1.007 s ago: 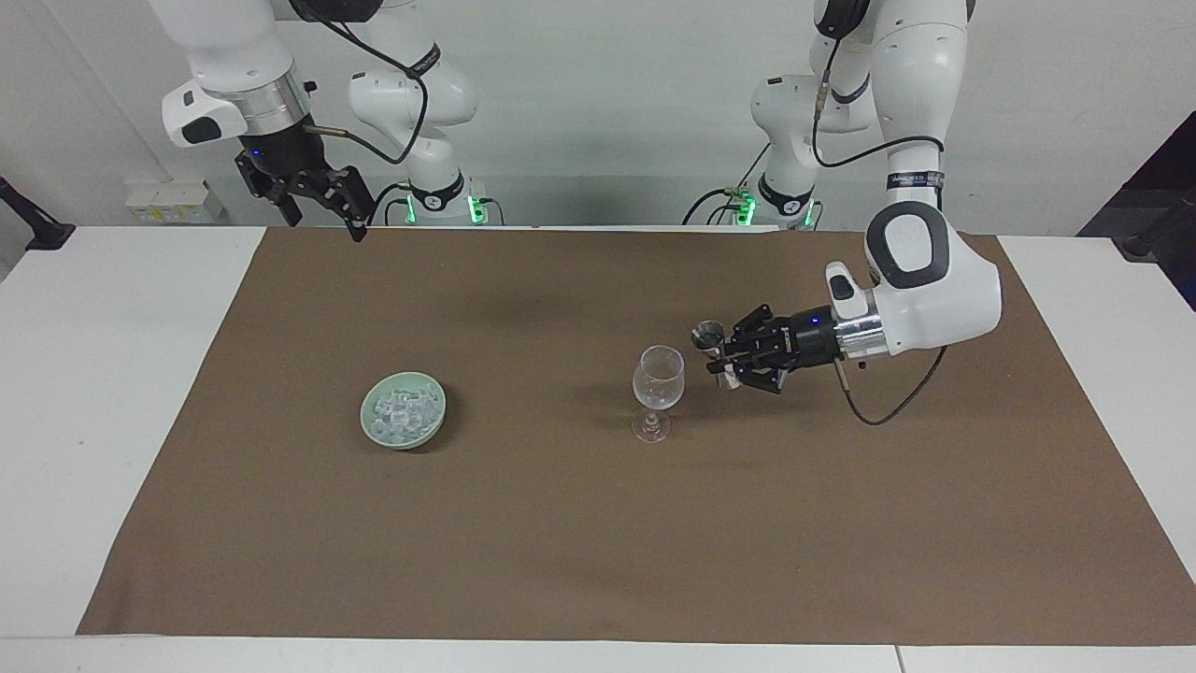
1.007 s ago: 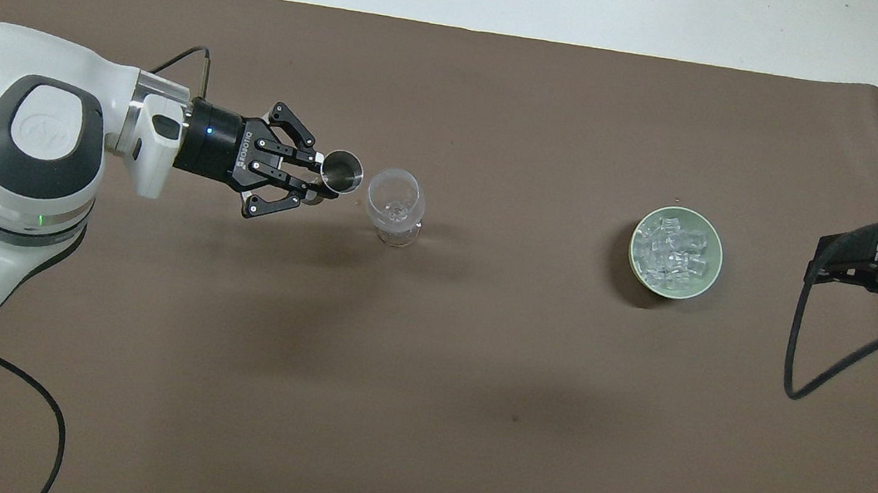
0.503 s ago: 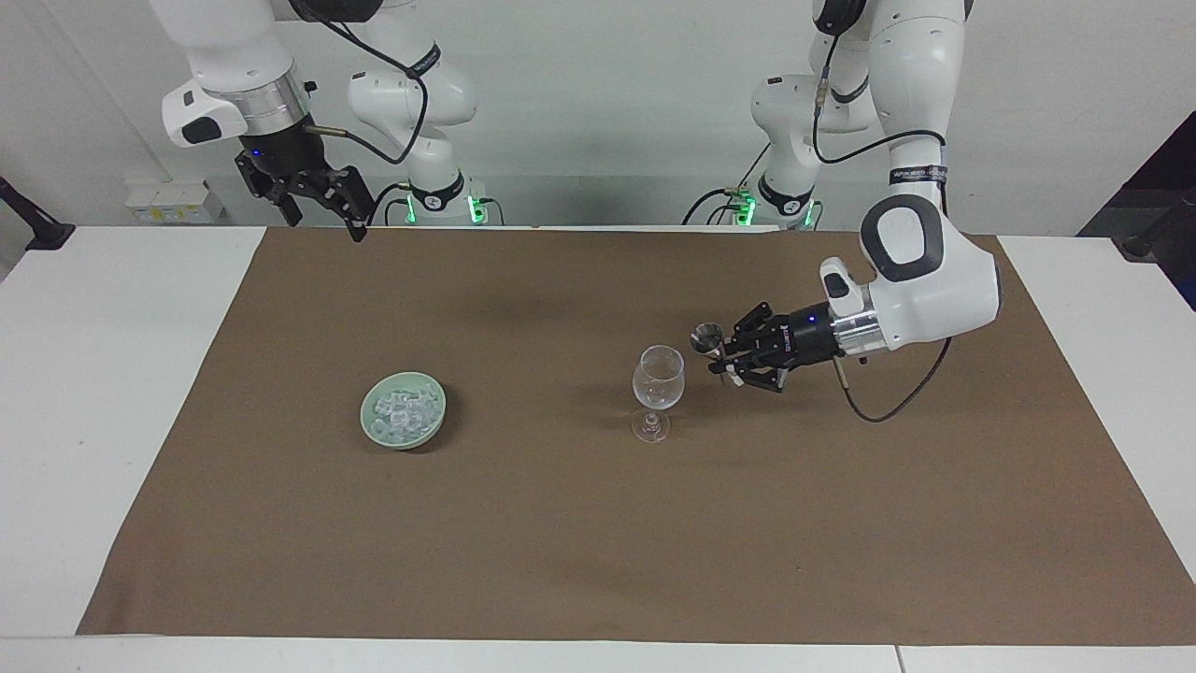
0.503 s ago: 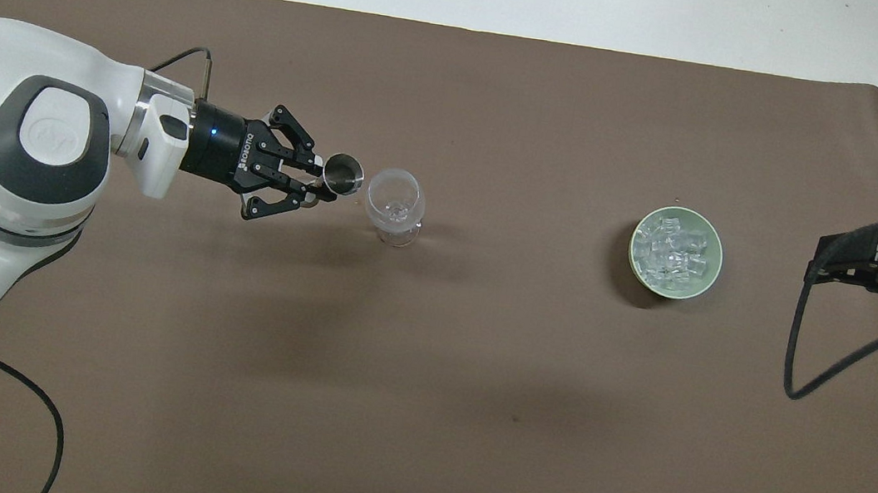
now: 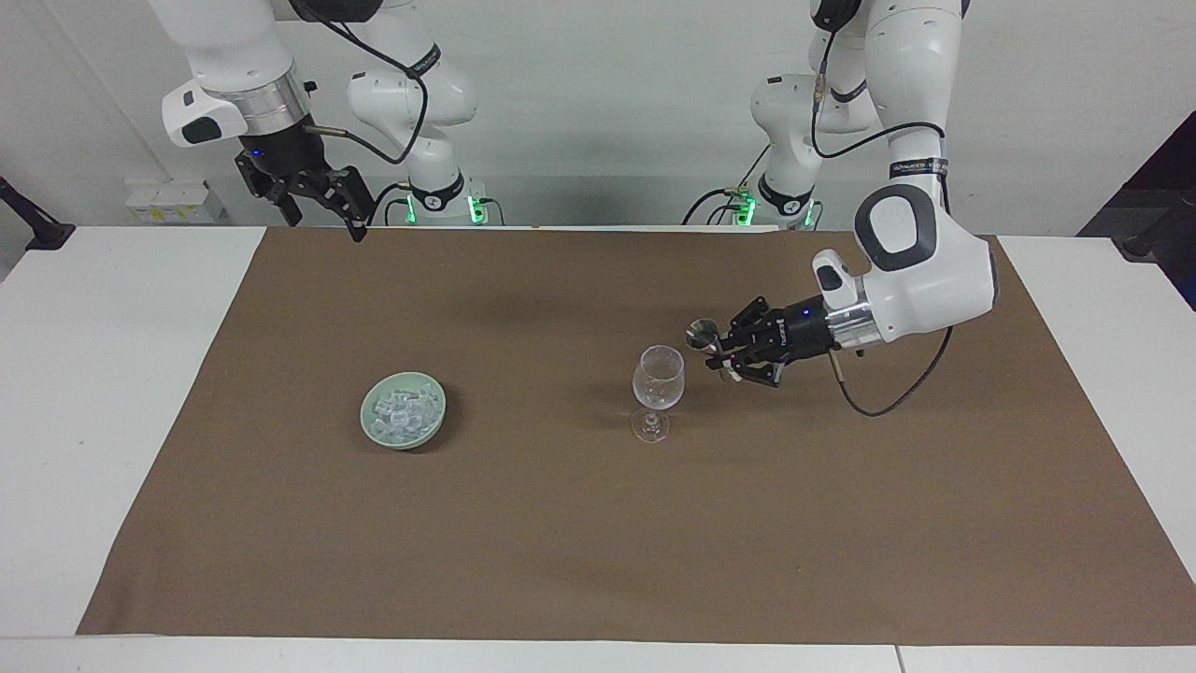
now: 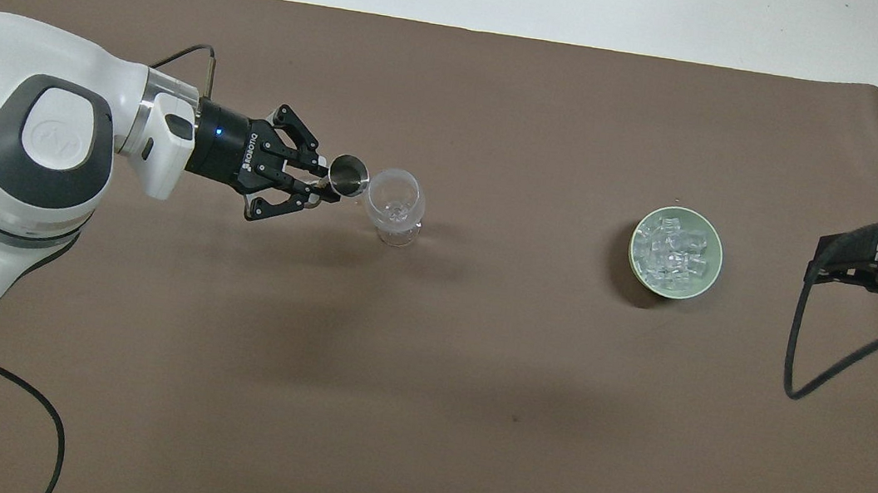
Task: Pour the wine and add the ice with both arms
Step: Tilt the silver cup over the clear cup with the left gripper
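Note:
A clear stemmed wine glass [image 5: 658, 385] [image 6: 394, 206] stands upright on the brown mat. My left gripper [image 5: 721, 351] [image 6: 327, 184] hangs just beside the glass's rim, toward the left arm's end, shut on a small metal jigger [image 5: 702, 334] [image 6: 348, 174] that is tilted toward the glass. A pale green bowl [image 5: 368, 419] [image 6: 636, 262] heaped with ice [image 5: 404, 410] [image 6: 672, 248] sits toward the right arm's end. My right gripper [image 5: 327, 204] [image 6: 856, 262] waits open, raised over the mat's edge by the right arm's base, holding nothing.
The brown mat [image 5: 598, 523] [image 6: 423, 378] covers most of the white table [image 5: 112, 374]. Black cables [image 5: 878, 397] [image 6: 819, 360] trail from both wrists.
The left arm has barely moved and still holds the jigger tilted by the glass rim. The right arm has not moved.

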Tool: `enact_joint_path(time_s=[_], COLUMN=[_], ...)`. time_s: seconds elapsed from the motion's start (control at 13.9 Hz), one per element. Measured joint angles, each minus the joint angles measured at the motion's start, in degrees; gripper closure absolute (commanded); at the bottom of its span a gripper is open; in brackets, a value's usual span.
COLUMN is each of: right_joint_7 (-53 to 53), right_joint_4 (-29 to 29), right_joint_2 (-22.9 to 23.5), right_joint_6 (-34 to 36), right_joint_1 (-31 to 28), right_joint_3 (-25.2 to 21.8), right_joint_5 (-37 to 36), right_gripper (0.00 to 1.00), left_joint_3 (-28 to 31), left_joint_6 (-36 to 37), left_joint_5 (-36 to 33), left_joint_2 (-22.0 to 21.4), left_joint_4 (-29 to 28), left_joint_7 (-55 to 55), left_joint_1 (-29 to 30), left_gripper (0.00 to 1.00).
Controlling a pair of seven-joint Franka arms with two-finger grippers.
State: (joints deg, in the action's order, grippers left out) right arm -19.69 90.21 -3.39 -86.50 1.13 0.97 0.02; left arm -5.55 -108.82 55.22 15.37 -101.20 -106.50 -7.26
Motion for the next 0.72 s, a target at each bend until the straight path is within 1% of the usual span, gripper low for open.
enact_joint_path(time_s=[0.36,0.72], right_joint_7=[0.00,0.00], right_joint_4=[0.00,0.00], right_joint_2=[0.00,0.00], right_joint_6=[0.00,0.00], right_joint_1=[0.00,0.00], right_joint_3=[0.00,0.00], right_joint_5=[0.00,0.00], right_gripper=[0.00,0.00], left_joint_3=[0.03,0.08], left_joint_6=[-2.08,-2.58], left_joint_5=[-1.63,-4.11], left_joint_2=[0.00,0.00], left_joint_4=[0.67,1.45], left_joint_7=[2.22,4.95], left_joint_1=[-1.23,-2.90], left_gripper=[1.00,1.00])
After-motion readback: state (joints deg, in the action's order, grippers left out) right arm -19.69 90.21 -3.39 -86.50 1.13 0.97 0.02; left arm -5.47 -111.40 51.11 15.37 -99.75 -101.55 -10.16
